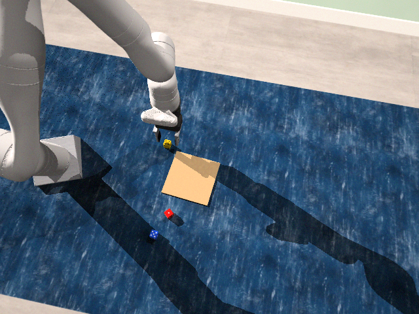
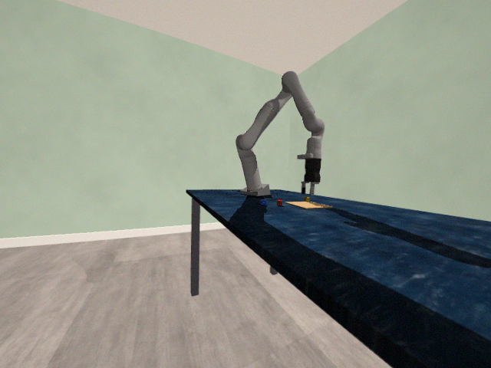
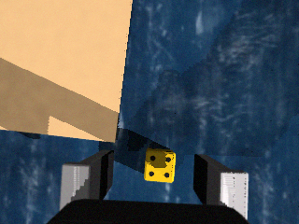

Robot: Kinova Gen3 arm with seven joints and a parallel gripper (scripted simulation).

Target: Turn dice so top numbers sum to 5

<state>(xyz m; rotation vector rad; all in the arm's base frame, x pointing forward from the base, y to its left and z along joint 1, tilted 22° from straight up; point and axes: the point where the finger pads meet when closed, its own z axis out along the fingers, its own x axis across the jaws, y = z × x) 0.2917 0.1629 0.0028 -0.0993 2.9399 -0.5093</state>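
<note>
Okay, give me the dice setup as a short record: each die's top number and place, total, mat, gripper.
yellow die: four up, off the mat, near its corner
red die: one up, off the mat
blue die: five up, off the mat
total: ten, five wanted
mat: flat, no die on it
gripper: open, above the yellow die

Mat cropped in wrist view.
</note>
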